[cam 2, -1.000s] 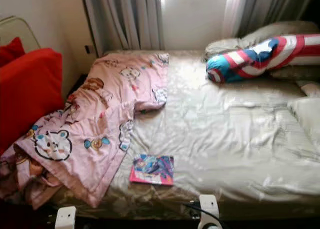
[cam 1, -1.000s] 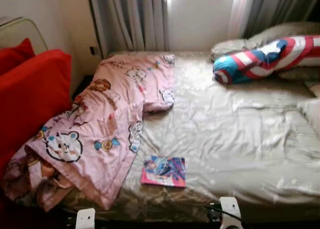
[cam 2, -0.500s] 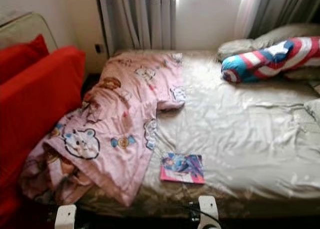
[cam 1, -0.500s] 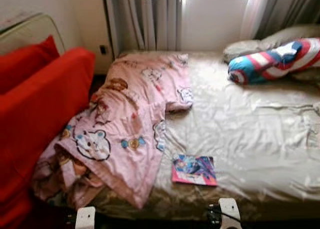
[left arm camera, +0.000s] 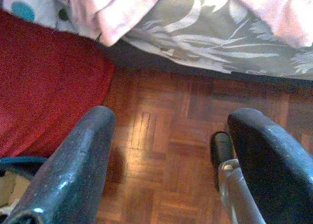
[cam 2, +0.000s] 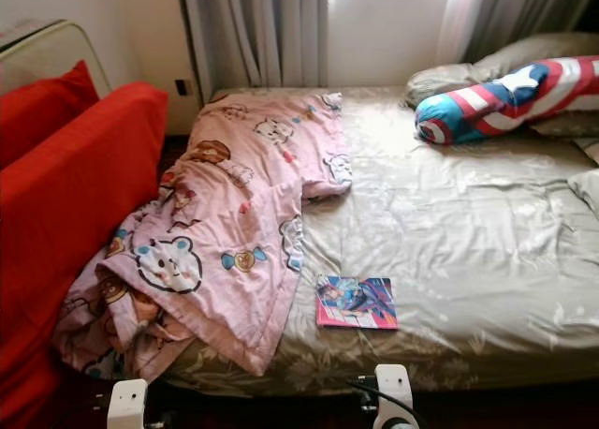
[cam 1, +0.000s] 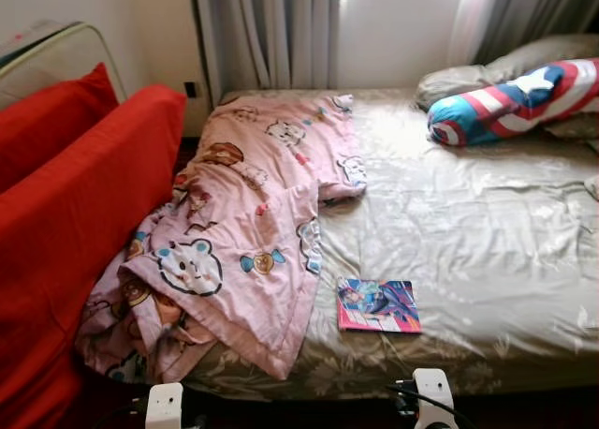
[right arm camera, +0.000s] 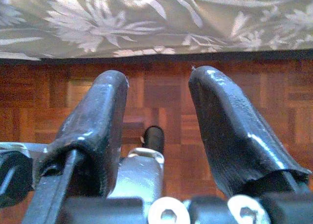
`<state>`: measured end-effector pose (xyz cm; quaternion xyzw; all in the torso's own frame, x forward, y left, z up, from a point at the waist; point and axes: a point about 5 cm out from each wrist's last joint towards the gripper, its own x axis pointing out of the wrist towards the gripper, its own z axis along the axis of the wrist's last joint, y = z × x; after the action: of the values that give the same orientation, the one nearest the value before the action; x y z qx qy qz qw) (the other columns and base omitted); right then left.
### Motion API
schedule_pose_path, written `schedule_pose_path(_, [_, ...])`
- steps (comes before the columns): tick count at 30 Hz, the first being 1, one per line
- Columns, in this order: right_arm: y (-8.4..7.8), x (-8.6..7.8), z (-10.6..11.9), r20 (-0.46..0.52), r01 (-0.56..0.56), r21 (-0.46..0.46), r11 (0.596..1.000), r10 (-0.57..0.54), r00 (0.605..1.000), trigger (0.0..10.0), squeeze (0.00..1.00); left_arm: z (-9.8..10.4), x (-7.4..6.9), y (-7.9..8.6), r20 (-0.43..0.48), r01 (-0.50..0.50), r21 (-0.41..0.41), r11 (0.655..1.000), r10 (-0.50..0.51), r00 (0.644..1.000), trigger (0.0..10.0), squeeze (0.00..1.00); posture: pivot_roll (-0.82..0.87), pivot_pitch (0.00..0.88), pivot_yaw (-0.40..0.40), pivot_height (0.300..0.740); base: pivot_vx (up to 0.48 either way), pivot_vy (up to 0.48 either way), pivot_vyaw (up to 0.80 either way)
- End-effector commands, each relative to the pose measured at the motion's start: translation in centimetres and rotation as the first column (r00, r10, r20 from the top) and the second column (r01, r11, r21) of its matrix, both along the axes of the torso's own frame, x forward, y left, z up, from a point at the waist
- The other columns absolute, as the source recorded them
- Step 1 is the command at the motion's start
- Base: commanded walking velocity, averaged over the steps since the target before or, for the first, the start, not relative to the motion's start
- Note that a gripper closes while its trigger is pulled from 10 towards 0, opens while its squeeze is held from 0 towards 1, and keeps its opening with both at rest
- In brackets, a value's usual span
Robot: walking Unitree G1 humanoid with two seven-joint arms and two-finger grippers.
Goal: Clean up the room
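Observation:
A bed (cam 1: pixel 487 214) with a beige flowered sheet stands before me. A pink cartoon-print blanket (cam 1: pixel 253 223) lies crumpled along its left side and hangs over the front left corner. A colourful book (cam 1: pixel 377 305) lies flat on the sheet near the front edge. My left gripper (left arm camera: pixel 171 121) hangs low, open and holding nothing, over the parquet floor (left arm camera: pixel 166 155) by the bed's front left corner. My right gripper (right arm camera: pixel 159 79) is also open with nothing in it, above the floor just under the sheet's hanging edge (right arm camera: pixel 146 23).
A red sofa (cam 1: pixel 75 214) with red cushions stands close on the left of the bed. A red, white and blue bolster (cam 1: pixel 515 101) and grey pillows (cam 1: pixel 468 73) lie at the bed's back right. Grey curtains (cam 1: pixel 271 31) hang behind.
The camera has turned to the left, so the bed and book sit further right in the picture and more of the red sofa shows. Nothing on the bed has moved.

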<state>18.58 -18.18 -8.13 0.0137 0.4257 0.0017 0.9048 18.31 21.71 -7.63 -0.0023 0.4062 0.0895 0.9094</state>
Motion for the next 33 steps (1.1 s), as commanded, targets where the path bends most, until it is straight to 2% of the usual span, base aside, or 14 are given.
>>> schedule_pose_path(1, [-0.21, -0.07, -0.02, -0.003, 0.013, 0.007, 1.000, -0.013, 1.000, 10.0, 0.00, -0.10, -0.13, -0.04, -0.007, -0.016, -0.010, 1.000, 0.015, 1.000, 10.0, 0.00, -0.05, 0.016, 0.017, 0.740, 0.000, 0.000, 0.00])
schedule_pose_path(7, [-0.50, -0.20, -0.03, -0.004, 0.014, 0.005, 1.000, -0.014, 1.000, 10.0, 0.00, -0.04, 0.04, -0.20, -0.005, 0.000, -0.002, 1.000, 0.000, 1.000, 10.0, 0.00, -0.05, 0.024, 0.014, 0.740, 0.000, 0.000, 0.00])
schedule_pose_path(16, [-0.44, -0.33, -0.09, -0.005, 0.010, 0.006, 1.000, -0.010, 1.000, 10.0, 0.00, -0.06, 0.09, -0.39, -0.008, 0.009, 0.009, 1.000, -0.009, 1.000, 10.0, 0.00, -0.04, 0.030, 0.013, 0.740, 0.000, -0.381, 0.00])
schedule_pose_path(33, [-0.14, 0.10, 0.06, 0.002, 0.012, 0.006, 1.000, -0.012, 1.000, 10.0, 0.00, -0.13, -0.14, -0.34, -0.004, -0.002, 0.001, 1.000, 0.002, 1.000, 10.0, 0.00, -0.06, 0.040, 0.016, 0.740, 0.000, 0.000, 0.00])
